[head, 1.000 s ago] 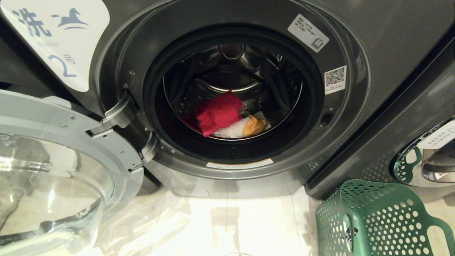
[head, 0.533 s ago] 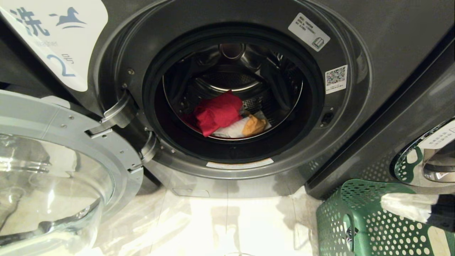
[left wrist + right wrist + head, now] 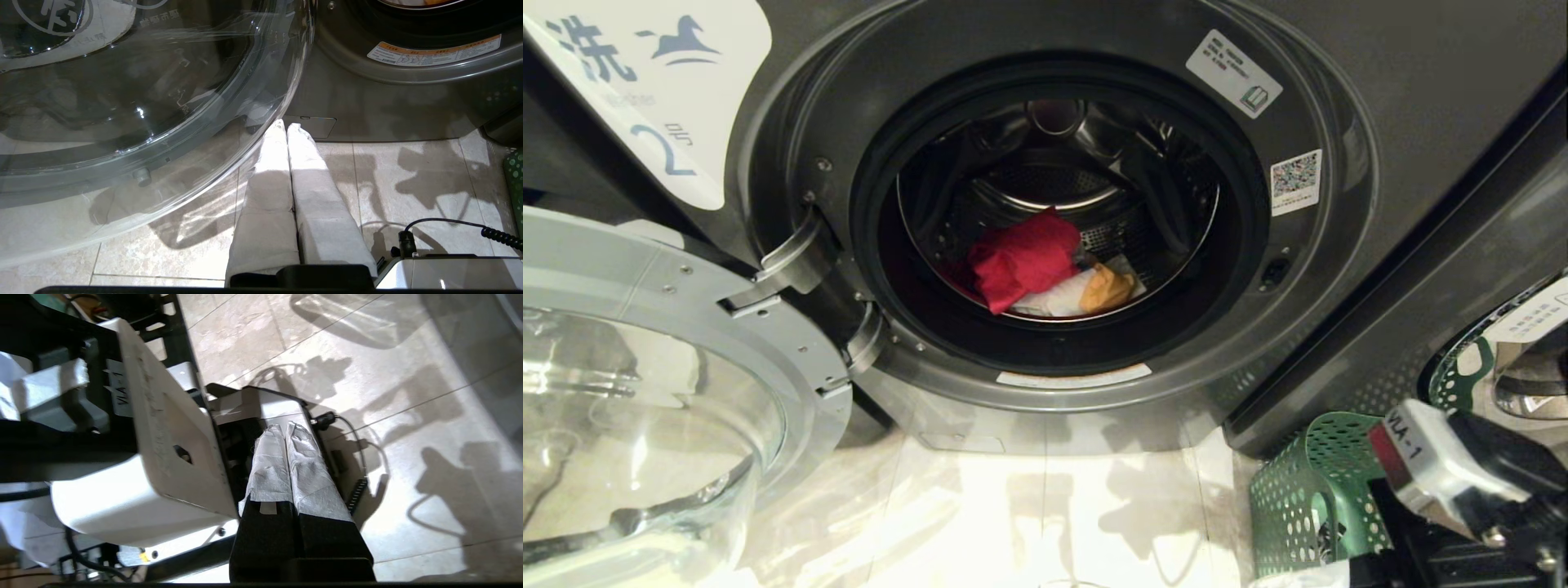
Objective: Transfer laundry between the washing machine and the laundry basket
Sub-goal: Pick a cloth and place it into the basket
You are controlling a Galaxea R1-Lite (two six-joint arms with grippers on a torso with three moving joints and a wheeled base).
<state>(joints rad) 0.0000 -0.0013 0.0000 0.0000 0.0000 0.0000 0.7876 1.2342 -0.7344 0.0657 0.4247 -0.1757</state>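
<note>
The dark grey washing machine (image 3: 1347, 90) labelled 2 fills the head view, its glass door (image 3: 686, 351) swung open to the left. In the drum lies the laundry: a red garment (image 3: 1025, 257) on top of a white one (image 3: 1058, 304), with an orange-yellow one (image 3: 1107, 287) beside it. The green laundry basket (image 3: 1298, 490) stands on the floor at the lower right, partly hidden by my right arm (image 3: 1445, 465). My right gripper (image 3: 284, 426) is shut and empty, hanging over my own base. My left gripper (image 3: 286, 125) is shut and empty, low by the washer's foot beside the door glass (image 3: 143, 102).
A neighbouring washer's chrome-rimmed door (image 3: 1503, 367) sits at the far right behind the basket. Pale floor tiles (image 3: 1045, 523) stretch in front of the machine. A coiled black cable (image 3: 498, 237) lies on my base near the left gripper.
My right arm has come down into the head view at the lower right and now covers much of the basket. The laundry and the left arm have not moved.
</note>
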